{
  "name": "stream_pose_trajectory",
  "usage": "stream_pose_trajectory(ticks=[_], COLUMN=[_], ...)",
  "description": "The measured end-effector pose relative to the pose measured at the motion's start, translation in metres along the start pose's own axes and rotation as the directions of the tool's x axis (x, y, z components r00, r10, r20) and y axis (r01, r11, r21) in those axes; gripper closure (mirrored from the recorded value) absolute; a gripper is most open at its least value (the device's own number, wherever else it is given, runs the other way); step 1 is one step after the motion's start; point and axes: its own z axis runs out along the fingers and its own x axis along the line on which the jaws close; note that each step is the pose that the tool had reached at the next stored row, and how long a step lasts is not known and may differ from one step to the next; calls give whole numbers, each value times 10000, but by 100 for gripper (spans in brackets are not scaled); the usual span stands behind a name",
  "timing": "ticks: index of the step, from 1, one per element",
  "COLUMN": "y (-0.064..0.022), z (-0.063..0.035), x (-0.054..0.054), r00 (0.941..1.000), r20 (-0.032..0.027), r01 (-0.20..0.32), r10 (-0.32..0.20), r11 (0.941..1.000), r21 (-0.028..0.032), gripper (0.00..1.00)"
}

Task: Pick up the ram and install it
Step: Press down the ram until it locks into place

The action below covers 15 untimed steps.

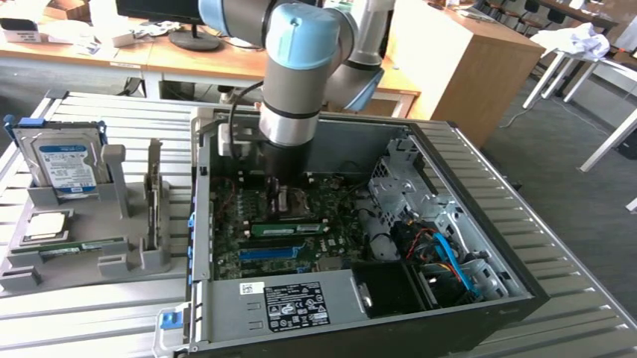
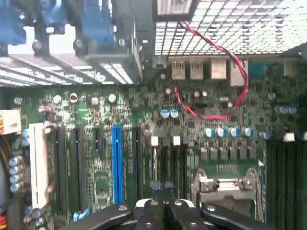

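Note:
A long green ram stick [image 1: 286,227] sits lengthwise on the motherboard [image 1: 339,198] inside the open computer case. My gripper [image 1: 283,203] hangs straight down just behind it, low over the board; I cannot tell whether it touches the stick. In the wrist view my gripper [image 2: 163,205] is shut, its black fingers [image 2: 148,213] pressed together with nothing showing between them. Below them lie dark slots with white latches [image 2: 154,140] and the metal processor socket [image 2: 225,184]. A second ram stick [image 1: 74,247] rests in the grey holder outside the case.
The grey holder [image 1: 119,261] at the exterior view's left also carries a blue-labelled hard drive [image 1: 68,165] and a square silver chip [image 1: 45,226]. Case walls [image 1: 204,224], a power supply [image 1: 289,306], a drive cage [image 1: 398,175] and cables [image 1: 443,250] ring the board. A red wire [image 2: 216,115] crosses it.

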Motion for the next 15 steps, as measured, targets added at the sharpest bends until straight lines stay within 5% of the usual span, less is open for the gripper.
stream_pose_trajectory(ticks=[7, 15], y=[131, 160], z=[71, 117], x=[5, 16], r00=[10000, 10000], r20=[0, 1], r01=[1, 0], r10=[-1, 0], r11=[10000, 10000], r21=[-1, -2], gripper=[90, 90])
